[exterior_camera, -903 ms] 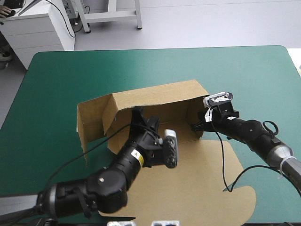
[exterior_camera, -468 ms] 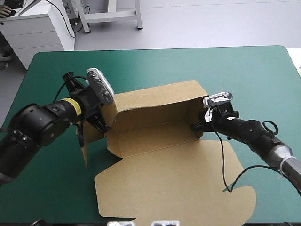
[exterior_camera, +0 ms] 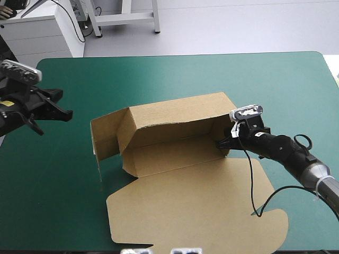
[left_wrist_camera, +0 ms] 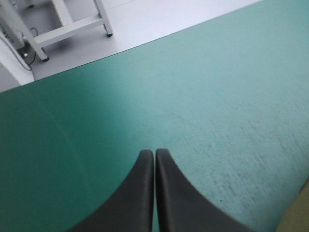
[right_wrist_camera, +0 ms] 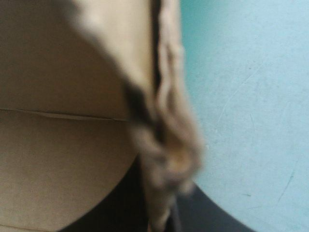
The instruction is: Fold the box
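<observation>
Teal-green table (exterior_camera: 175, 74) filled most of view. Brown box (exterior_camera: 180, 159) sat at its middle: back wall raised, left side flap standing, lid lying flat toward near edge. At box's right end wall, right gripper (exterior_camera: 224, 143), black fingers all but together, apparently pinching wall's edge; close view blurry. Near table's left edge, left gripper (left_wrist_camera: 154, 152), well apart from box, fingers pressed together above cover.
</observation>
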Available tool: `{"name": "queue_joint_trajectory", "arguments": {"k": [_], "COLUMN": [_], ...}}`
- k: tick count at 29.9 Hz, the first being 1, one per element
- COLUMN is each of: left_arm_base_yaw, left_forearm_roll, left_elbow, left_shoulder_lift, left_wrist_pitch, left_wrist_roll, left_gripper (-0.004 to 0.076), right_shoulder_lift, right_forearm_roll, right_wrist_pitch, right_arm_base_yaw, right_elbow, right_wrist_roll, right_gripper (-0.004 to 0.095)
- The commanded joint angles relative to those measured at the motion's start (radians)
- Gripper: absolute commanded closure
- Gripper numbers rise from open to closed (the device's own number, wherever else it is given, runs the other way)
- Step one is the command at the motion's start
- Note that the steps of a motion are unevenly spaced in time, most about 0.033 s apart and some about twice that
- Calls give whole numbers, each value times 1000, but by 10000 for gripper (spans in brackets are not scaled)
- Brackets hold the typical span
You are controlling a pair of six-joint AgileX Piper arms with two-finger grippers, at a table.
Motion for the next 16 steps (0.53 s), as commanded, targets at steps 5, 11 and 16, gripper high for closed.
{"name": "queue_joint_trajectory", "arguments": {"k": [5, 11, 16], "left_arm_base_yaw": [159, 153, 153], "left_forearm_roll": [-215, -231, -236], "left_elbow": [91, 127, 127], "left_shoulder_lift": [-21, -21, -12], "left_wrist_pitch": [-114, -167, -191], "left_wrist_roll": [1, 10, 10], "left_gripper": [726, 726, 726], "right_shoulder_lift": [2, 2, 4], "right_forearm_roll": [-144, -540, -689], "right_wrist_pitch": [128, 354, 523], "right_arm_base_yaw": [-7, -7, -7], "right_elbow": [-52, -247, -424], "right_wrist_roll": [179, 569, 663], "right_gripper": [922, 922, 922]}}
